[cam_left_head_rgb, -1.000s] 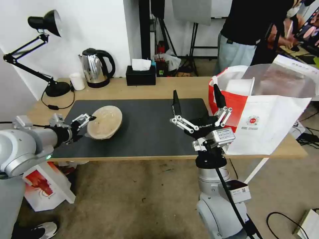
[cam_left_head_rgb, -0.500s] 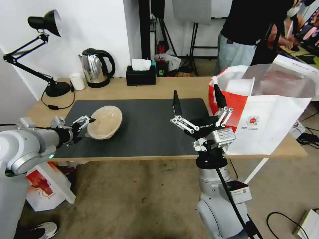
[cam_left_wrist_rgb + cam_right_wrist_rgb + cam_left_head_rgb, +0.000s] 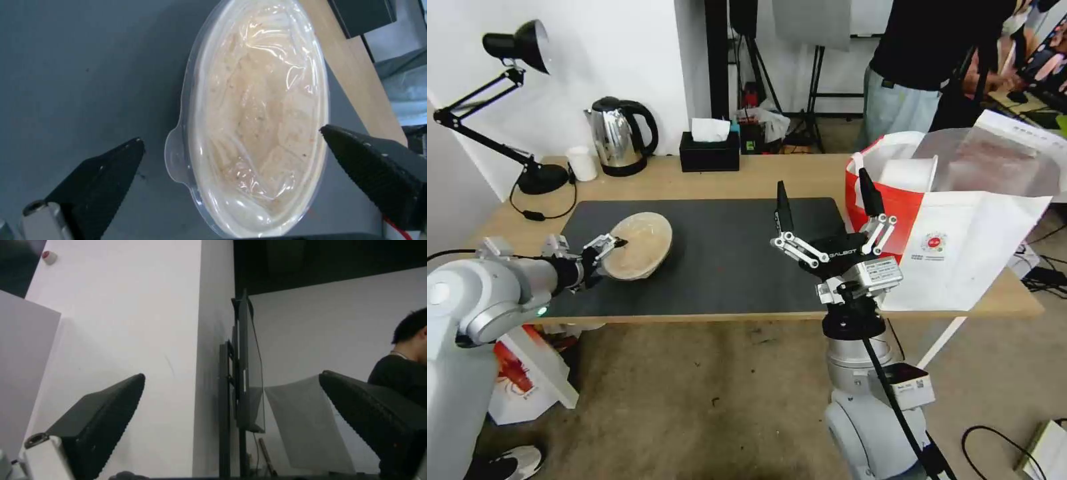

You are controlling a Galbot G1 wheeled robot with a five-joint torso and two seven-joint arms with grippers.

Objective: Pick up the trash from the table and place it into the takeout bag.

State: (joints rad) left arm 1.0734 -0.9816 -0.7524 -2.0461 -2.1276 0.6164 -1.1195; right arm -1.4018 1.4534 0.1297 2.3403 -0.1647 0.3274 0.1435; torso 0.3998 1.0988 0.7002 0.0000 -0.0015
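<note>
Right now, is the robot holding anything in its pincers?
No, nothing yet. The left pincer is open around the shallow round beige translucent lid, not gripping it. The right pincer is open, pointing up.

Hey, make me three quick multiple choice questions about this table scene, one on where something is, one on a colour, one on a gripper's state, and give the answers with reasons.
1. Where does the beige lid lie?
A. on the dark mat
B. inside the takeout bag
C. on the floor

2. What colour is the tissue box?
A. red
B. black
C. white

3. How is the left gripper?
A. shut on the lid
B. open, one finger at either side of the lid
C. raised above the kettle

Answers:
1 A, the lid rests on the mat's left part.
2 B, the box behind the mat is black with white tissue on top.
3 B, the left wrist view shows both fingers spread, with the lid between them.
</note>
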